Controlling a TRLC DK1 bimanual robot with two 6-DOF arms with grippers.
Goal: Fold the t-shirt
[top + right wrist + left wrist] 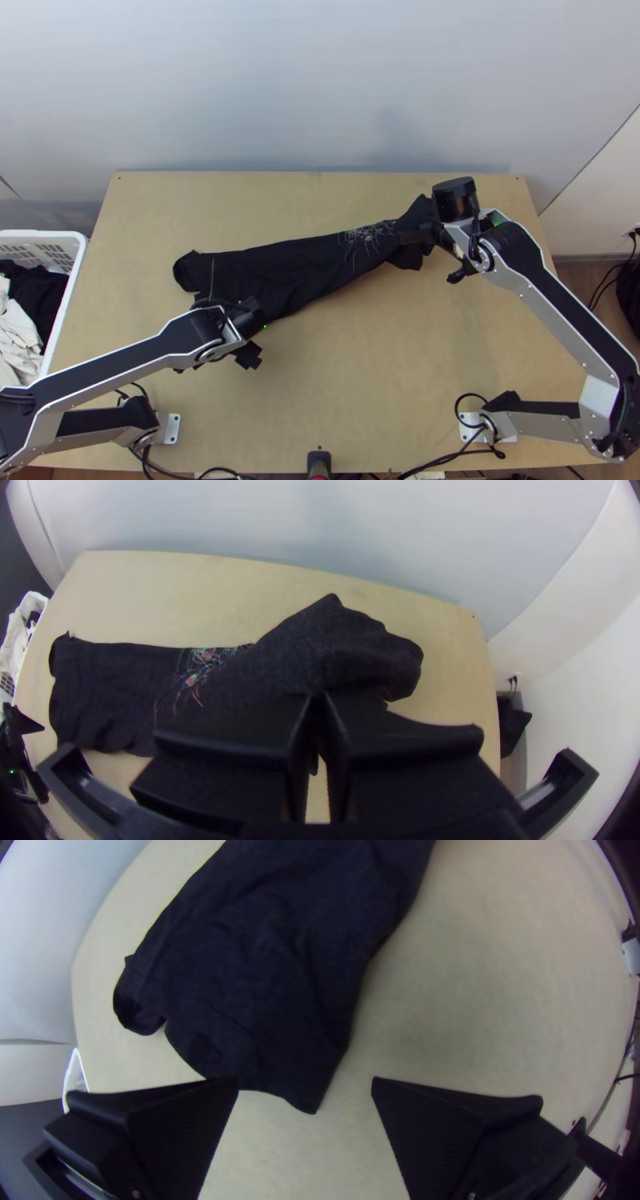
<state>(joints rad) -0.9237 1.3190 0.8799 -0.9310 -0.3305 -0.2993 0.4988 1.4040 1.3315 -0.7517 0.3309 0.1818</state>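
We are gripping the shirt (272, 268) with the right pincer (319, 697), near the far right corner of the counter (384, 360), while the shirt is lying in a narrow, rumpled strip across the middle. Our left pincer (305, 1083) is standing open around the free end's pointed corner, not closing on cloth. We are probably straightening before folding, so we are wanting a shallow pinch there, a gentle, even pull between both ends, and the loose layers laid flat before any crease. Beside the counter's left edge, a white basket (80, 250) is holding black cloth (42, 298) and off-white cloth (18, 334).
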